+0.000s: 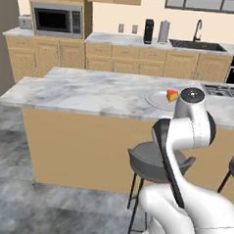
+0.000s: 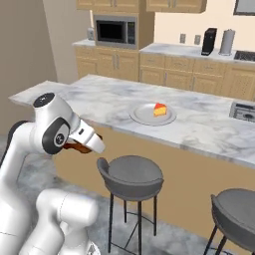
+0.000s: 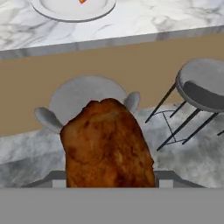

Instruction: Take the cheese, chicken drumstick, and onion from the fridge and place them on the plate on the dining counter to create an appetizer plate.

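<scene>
from the left base view i judged the second delivery was in hand: the cheese point(image 1: 172, 96) already sat on the plate point(image 1: 157, 99), which lay toward the near edge of the surface point(image 1: 91, 90), and my arm was folded up in front of the stool point(image 1: 148, 162). behind it the wall counter carried a sink point(image 1: 198, 45), a dark appliance and a steel canister, with a microwave point(image 1: 56, 20) set in the cabinets at the left.

from the right base view the claw point(image 2: 82, 144) hung below the near edge of the surface, short of the plate, with a brown piece showing under it; two stools stood along the tan base.

in the hand view the chicken drumstick point(image 3: 107, 146) filled the foreground, held between the fingers, so i took the claw to be closed around it, though the tips themselves were hidden. the plate's rim showed at the top edge. next i needed to lift above the surface's edge, reach forward over the plate, and release beside the cheese, not on it. the onion was left to fetch.
</scene>
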{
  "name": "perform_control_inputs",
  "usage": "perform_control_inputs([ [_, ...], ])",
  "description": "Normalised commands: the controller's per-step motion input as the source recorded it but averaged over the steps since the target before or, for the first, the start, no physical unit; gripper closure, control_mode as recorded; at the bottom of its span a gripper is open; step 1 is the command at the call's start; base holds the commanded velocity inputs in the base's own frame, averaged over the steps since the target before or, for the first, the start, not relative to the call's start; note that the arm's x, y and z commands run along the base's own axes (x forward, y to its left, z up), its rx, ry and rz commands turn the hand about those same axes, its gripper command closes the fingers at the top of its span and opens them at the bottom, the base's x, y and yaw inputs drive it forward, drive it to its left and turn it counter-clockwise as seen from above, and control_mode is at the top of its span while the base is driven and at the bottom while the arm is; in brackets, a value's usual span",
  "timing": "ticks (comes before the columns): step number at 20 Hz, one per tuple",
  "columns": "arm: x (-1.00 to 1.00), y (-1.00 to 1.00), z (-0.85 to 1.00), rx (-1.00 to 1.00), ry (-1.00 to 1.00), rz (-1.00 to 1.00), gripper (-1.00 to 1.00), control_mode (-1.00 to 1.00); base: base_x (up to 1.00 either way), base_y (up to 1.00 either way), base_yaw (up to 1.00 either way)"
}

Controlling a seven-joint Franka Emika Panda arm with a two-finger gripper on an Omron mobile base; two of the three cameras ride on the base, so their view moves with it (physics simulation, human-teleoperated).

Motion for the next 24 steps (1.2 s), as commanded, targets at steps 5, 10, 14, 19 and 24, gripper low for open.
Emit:
perform_control_inputs([
  [5,0.0,0.0,0.0,0.0,0.0,0.0,1.0,1.0,0.91,-0.01,0.01],
  [10,0.35,0.0,0.07,0.0,0.0,0.0,1.0,-1.0,0.13,0.0,0.0],
  [14,0.86,-0.23,0.01,0.0,0.0,0.07,1.0,-1.0,0.0,0.0,0.0],
  [19,0.96,-0.67,0.0,0.0,0.01,0.0,1.0,-1.0,0.0,0.0,0.0],
  [24,0.81,-0.71,0.0,0.0,0.03,0.0,1.0,-1.0,0.0,0.0,0.0],
])
